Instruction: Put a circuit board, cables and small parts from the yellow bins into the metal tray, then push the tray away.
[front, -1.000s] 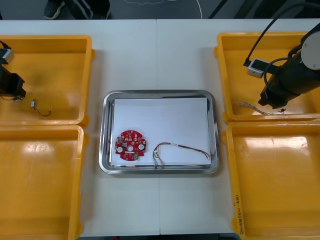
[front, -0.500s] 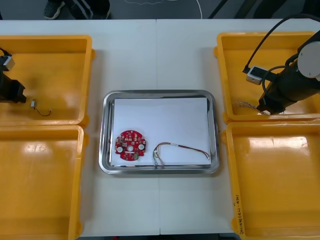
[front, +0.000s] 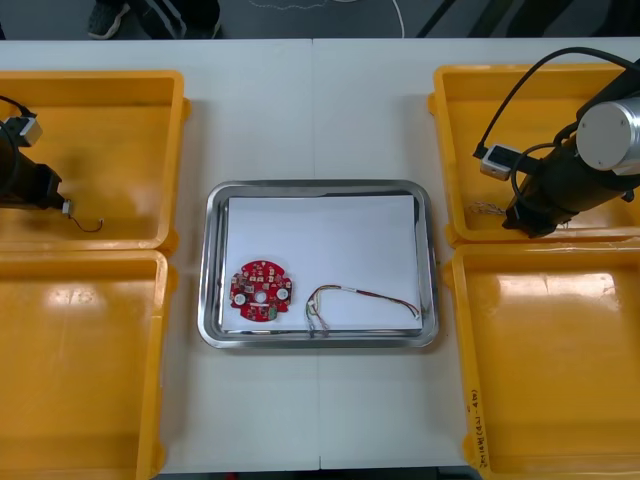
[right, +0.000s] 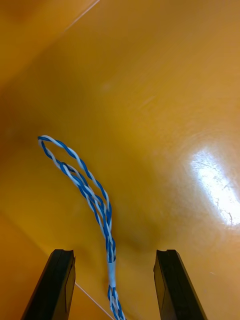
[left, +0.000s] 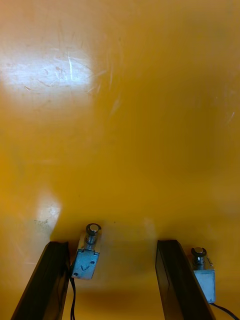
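My left gripper (front: 52, 196) is low in the far left yellow bin (front: 110, 110), open. One small metal part (left: 87, 254) lies between its fingers, close to one of them, and a second small metal part (left: 203, 274) lies just outside the other finger. My right gripper (front: 518, 218) is open in the far right yellow bin (front: 560, 100). A twisted blue and white cable (right: 95, 200) runs between its fingers. The metal tray (front: 214, 210), white inside, holds a round red circuit board (front: 260, 290) and a red and yellow cable (front: 362, 298).
A thin black lead (front: 92, 227) trails from the small part (front: 67, 208) on the left bin's floor. The near left bin (front: 80, 370) and near right bin (front: 550, 370) sit in front. A white wrist camera (front: 496, 160) hangs over the right bin's left side.
My left gripper has moved right and nearer, up to the small metal part. My right gripper has shifted left and down over the twisted cable.
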